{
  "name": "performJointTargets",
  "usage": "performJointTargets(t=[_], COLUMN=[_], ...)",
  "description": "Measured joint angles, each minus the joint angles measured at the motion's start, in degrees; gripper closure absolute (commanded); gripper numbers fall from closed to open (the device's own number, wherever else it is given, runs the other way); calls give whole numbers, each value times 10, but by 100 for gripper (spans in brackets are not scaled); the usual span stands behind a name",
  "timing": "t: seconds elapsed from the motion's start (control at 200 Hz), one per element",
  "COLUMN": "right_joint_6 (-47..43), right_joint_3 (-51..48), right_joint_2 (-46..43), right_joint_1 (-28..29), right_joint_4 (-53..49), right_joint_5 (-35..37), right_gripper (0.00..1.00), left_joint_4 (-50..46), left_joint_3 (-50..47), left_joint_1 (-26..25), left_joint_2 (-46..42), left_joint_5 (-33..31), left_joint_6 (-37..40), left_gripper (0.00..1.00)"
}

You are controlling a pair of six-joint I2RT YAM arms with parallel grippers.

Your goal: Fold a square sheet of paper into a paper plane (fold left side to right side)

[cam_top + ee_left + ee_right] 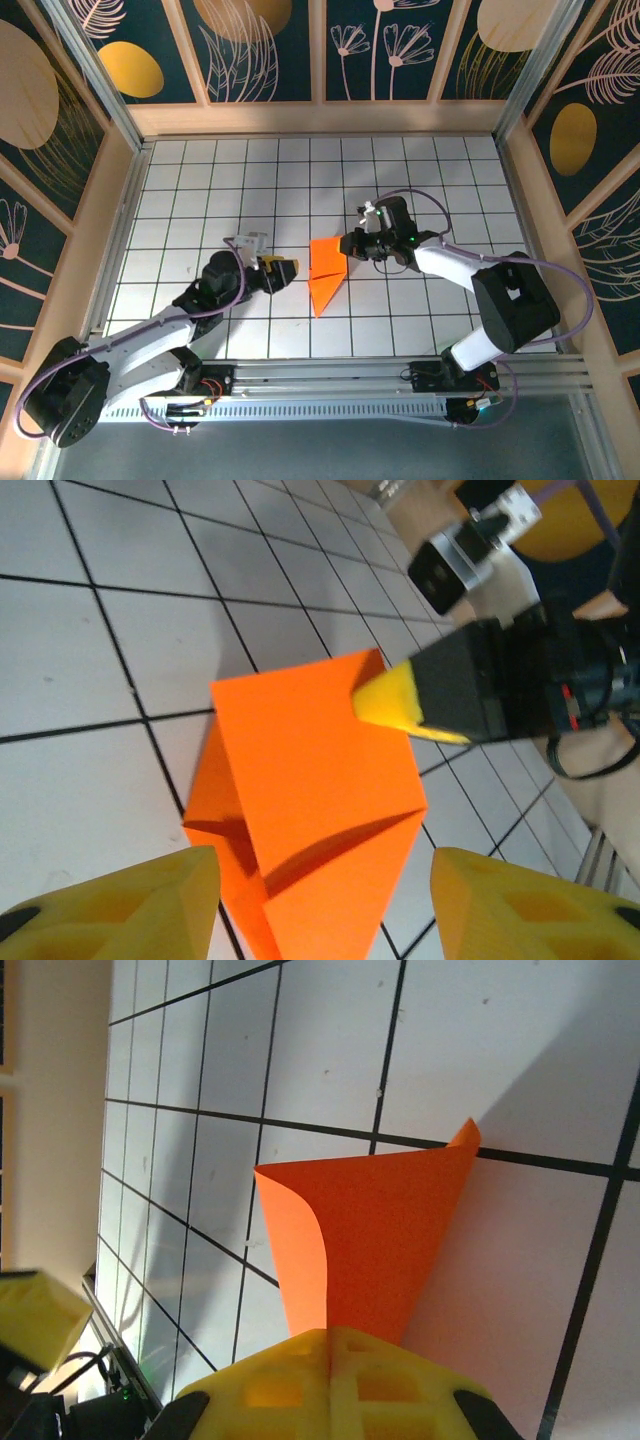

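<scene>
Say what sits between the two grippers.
The orange paper, partly folded. The right gripper is shut on one edge; the left gripper stands open on its other side. The top view shows this.

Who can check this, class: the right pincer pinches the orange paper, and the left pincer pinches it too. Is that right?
Not quite. The right pincer does pinch the orange paper, but the left pincer is open, its jaws apart and not closed on the paper, as the left wrist view shows.

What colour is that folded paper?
The folded paper sheet is plain bright orange; clearest in left wrist view.
</scene>
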Motion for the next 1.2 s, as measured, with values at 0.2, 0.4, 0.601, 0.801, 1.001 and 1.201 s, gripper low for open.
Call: performJointTargets(t=[0.2, 0.4, 0.601, 0.801, 1.001, 1.201], right_joint_6=[19, 31, 37, 37, 37, 37], right_joint_3=[19, 22, 22, 30, 32, 32], right_joint_2=[4, 16, 28, 33, 35, 35], right_joint_1=[-2, -4, -4, -8, -11, -12], right_joint_4=[-38, -50, -50, -54, -57, -60], right_joint_5=[13, 22, 23, 23, 23, 23], right_gripper=[100, 100, 100, 100, 100, 100], left_joint_4=[-78, -150, -205, -265, -313, -356], left_joint_3=[55, 125, 200, 267, 317, 351], left_joint_1=[-81, -163, -239, -285, -305, -314], left_joint_2=[30, 90, 177, 260, 328, 374], left_joint_5=[-54, -124, -202, -270, -317, -358], left_joint_6=[30, 54, 65, 69, 70, 68], left_gripper=[48, 48, 46, 44, 43, 42])
